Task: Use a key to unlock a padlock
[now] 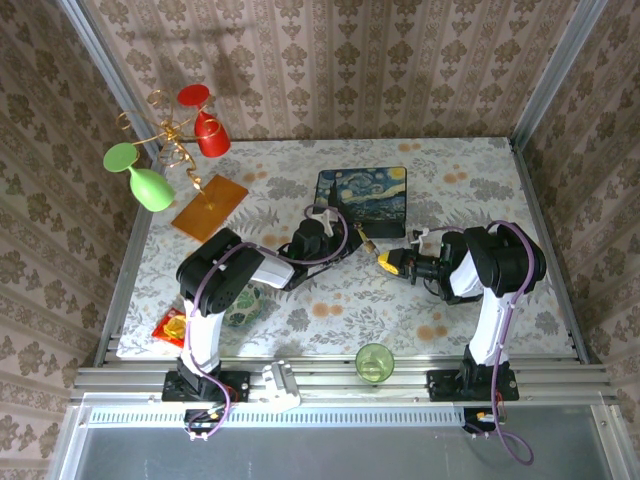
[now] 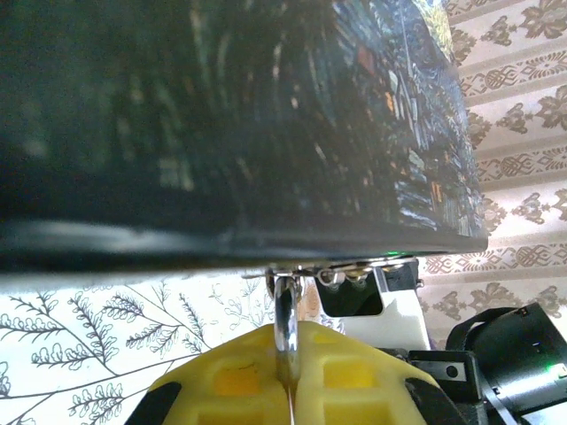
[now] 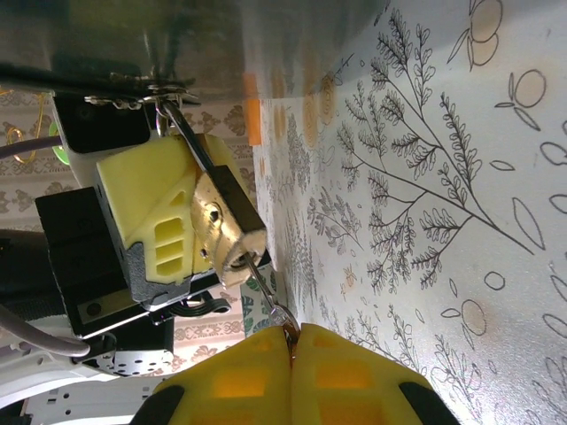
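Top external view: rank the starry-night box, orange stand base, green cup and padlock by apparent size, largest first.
1. starry-night box
2. orange stand base
3. green cup
4. padlock, tiny, by the box's front edge

The cup sits nearer the camera, but the gaps look wide enough that the order holds.

Brass-gold padlock, blue starry-night box, grey floral tablecloth, red glass, green glass
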`<state>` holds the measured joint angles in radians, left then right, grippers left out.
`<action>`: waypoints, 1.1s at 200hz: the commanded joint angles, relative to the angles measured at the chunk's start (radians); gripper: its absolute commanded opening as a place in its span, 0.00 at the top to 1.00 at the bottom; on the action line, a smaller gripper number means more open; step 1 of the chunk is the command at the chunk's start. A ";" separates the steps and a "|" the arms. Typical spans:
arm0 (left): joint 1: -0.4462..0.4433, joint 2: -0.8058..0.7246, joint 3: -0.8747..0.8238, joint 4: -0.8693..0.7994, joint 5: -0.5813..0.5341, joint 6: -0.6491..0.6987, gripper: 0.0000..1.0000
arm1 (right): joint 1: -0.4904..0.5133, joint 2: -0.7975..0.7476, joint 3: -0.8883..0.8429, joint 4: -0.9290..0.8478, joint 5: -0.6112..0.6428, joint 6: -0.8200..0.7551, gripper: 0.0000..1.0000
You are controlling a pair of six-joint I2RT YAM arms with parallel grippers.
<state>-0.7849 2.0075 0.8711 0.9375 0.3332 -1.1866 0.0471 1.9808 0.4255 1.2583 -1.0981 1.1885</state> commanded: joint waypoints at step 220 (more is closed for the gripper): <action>-0.064 -0.005 0.057 -0.052 0.044 0.004 1.00 | 0.074 -0.083 0.005 0.039 0.248 0.084 1.00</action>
<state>-0.8055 2.0075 0.8989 0.8806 0.2905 -1.1706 0.0998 1.9465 0.4206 1.2488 -0.9386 1.2736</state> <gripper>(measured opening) 0.072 0.066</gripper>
